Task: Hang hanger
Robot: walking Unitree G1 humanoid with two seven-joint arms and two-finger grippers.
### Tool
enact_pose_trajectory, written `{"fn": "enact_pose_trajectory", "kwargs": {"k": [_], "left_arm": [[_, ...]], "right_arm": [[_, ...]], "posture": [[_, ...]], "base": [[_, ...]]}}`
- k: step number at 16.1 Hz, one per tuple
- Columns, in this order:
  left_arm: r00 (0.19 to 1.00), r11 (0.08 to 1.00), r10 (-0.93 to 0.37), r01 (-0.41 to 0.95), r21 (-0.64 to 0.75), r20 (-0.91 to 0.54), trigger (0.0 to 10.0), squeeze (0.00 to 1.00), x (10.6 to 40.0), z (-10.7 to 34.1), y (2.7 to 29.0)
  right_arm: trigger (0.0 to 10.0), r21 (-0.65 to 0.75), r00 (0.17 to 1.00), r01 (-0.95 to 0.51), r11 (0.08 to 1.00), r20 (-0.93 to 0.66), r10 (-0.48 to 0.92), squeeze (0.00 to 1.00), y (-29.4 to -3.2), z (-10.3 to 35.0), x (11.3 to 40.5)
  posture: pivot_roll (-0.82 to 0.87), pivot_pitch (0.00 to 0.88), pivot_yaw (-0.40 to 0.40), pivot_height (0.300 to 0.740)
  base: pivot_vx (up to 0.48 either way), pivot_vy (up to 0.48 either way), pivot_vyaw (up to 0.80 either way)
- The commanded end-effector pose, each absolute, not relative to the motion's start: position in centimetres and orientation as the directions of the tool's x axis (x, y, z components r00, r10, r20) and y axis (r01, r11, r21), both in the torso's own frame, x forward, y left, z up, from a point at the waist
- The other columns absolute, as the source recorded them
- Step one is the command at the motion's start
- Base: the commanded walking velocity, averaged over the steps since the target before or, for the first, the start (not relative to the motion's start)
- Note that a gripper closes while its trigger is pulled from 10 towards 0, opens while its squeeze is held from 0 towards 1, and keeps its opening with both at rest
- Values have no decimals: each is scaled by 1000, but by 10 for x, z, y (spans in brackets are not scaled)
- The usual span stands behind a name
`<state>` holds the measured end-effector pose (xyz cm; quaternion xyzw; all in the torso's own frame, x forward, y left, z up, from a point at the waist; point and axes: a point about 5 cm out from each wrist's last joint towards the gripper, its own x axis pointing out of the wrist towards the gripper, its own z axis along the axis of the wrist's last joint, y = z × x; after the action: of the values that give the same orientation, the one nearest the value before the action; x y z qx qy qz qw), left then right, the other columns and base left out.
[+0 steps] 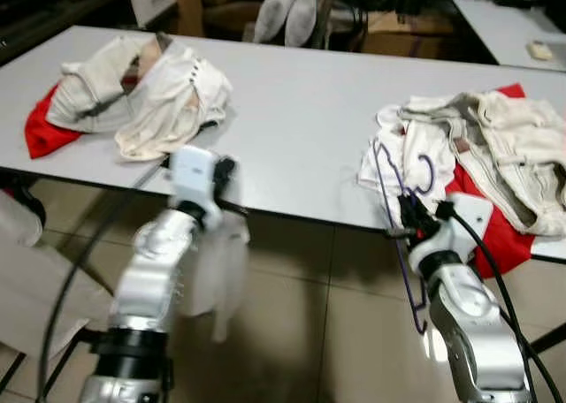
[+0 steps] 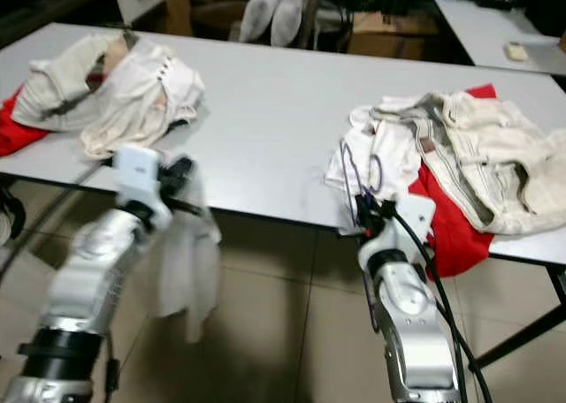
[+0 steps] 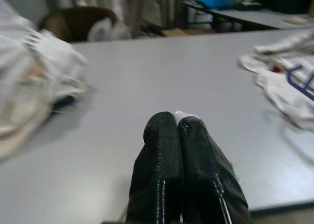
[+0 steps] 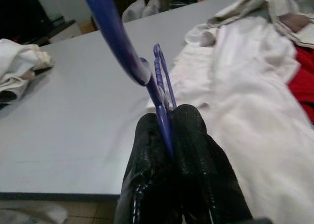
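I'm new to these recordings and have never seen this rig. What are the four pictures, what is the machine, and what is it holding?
It is a humanoid robot with two silver arms standing at a grey table. Two pictures come from its head camera, looking down; the other two come from a camera on each wrist, looking along that gripper's black fingers. The right gripper is shut on a purple hanger. The left gripper is shut on a white cloth, which hangs below the table edge. On the table lie two clothes piles: a left clothes pile and a right clothes pile, each pale garments over red fabric.
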<state>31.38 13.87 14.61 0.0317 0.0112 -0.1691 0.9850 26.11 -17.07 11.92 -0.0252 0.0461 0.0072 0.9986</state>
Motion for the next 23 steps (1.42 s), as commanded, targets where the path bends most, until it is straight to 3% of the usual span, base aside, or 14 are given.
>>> {"fn": "enact_pose_trajectory", "kwargs": {"k": [1,6,19,23], "left_arm": [[933,931,-360,360,64,-4,10000,0,316,152,135],[935,933,-354,355,60,-14,10000,0,317,149,132],[947,946,-322,322,41,-5,10000,0,318,147,135],[950,951,-310,310,20,18,10000,0,318,149,135]], "right_arm": [[10000,-44,995,7,999,-102,-12,0,-174,118,257],[10000,-47,993,14,999,-120,-20,0,-173,114,251],[10000,-79,990,-15,997,-138,4,0,-171,113,250],[10000,-37,986,-20,999,-168,14,0,-170,111,253]], "posture": [[-109,0,53,740],[-107,0,52,740],[-120,0,38,740],[-120,0,23,740]], "base": [[0,0,-800],[0,333,-745],[0,469,0],[0,0,0]]}}
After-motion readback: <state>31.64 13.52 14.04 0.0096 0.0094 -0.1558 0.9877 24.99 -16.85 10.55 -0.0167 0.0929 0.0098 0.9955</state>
